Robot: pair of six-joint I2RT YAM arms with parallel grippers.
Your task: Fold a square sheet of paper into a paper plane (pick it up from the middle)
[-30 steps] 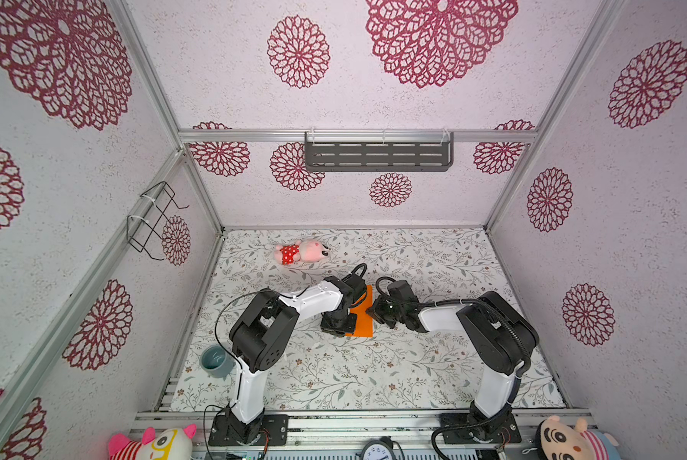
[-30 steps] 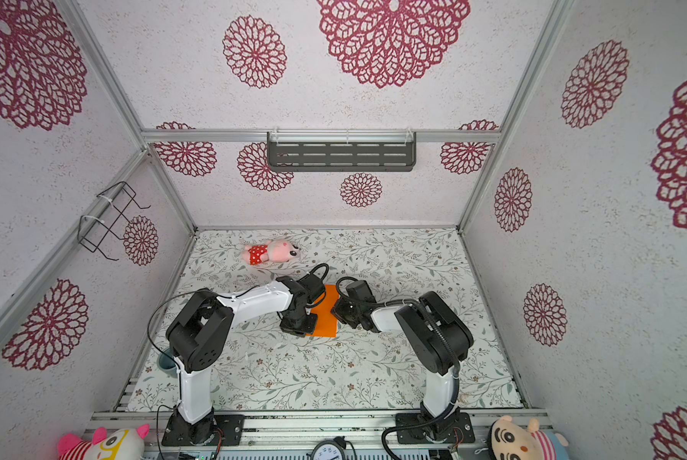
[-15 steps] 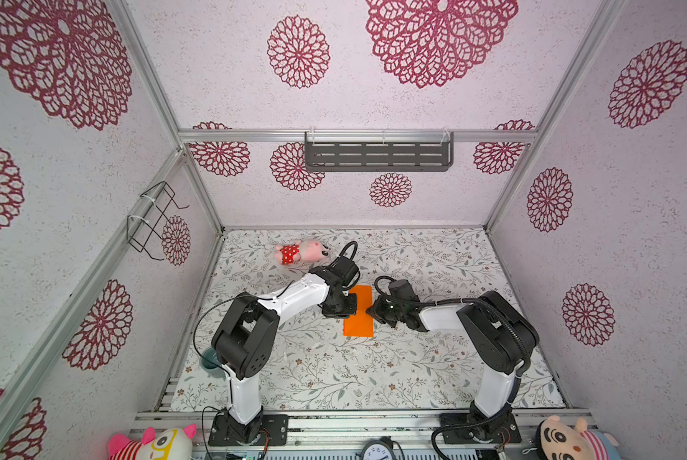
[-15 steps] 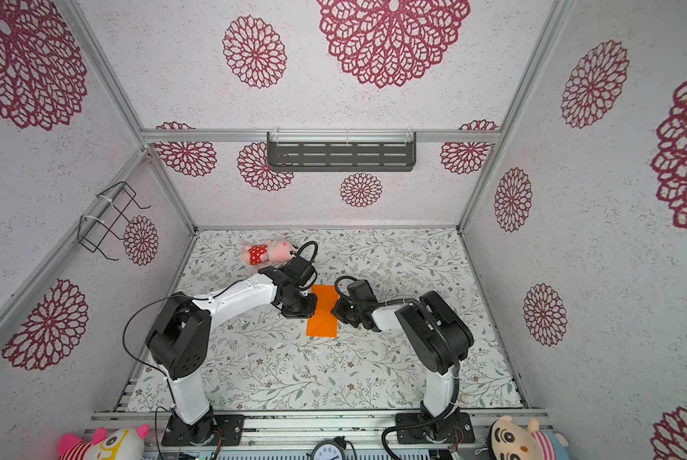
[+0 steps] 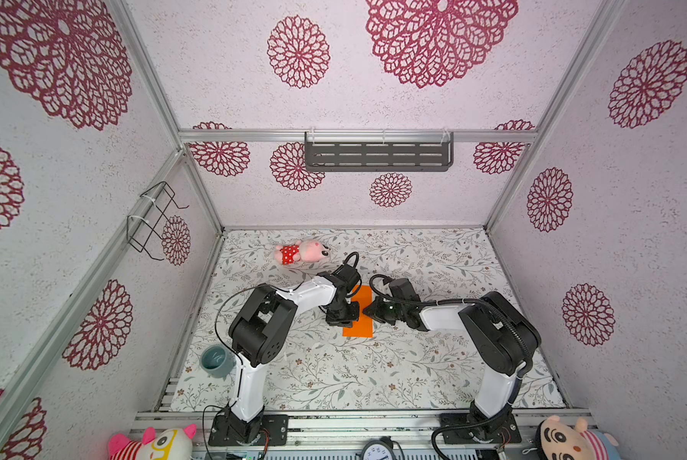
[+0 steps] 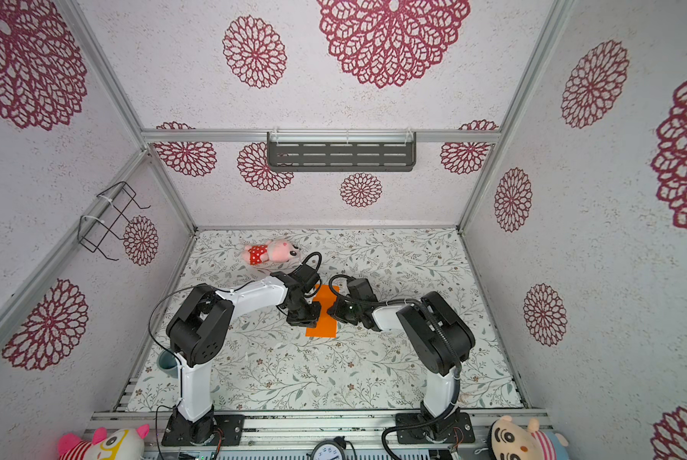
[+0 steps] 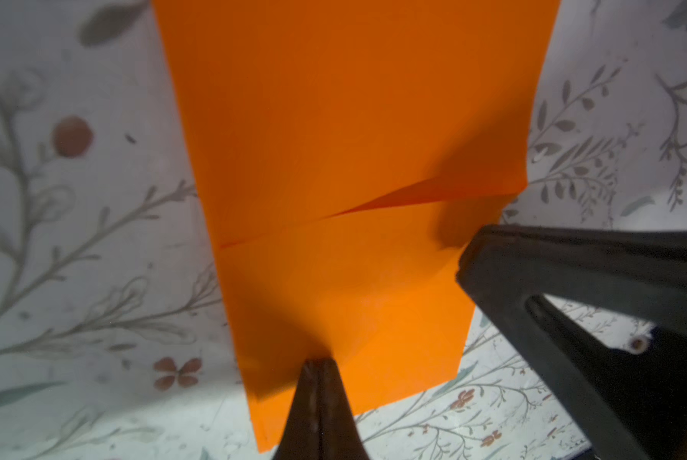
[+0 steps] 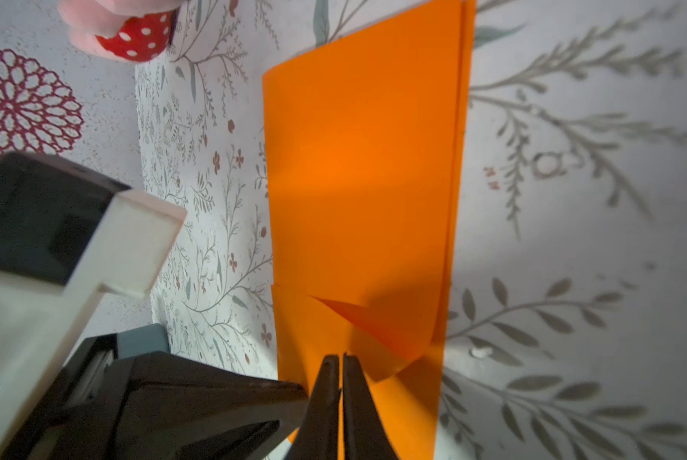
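My left claw [image 7: 318, 364], fingers together, and my right claw [image 8: 340, 358], fingers all but together, set their tips on opposite long sides of the bright orange folded paper sheet [image 5: 358, 328]. It lies at frame centre in both top views, on the floral-patterned desk [image 5: 333, 378]. One flap is slightly lifted.

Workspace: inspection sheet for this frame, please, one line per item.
Surface: floral mat, lying flat.
Job's things: orange paper, folded into a narrow strip, flat, one small flap lifted.
Clutter: pink plush toy at the back; grey cup by the left arm's base.
Grippers: left gripper and right gripper both shut, tips on the paper, close together.
Cables: black loop at each wrist, nothing snagged seen.
Surroundings: patterned walls, grey shelf, wire rack, plush toys and clock in front.
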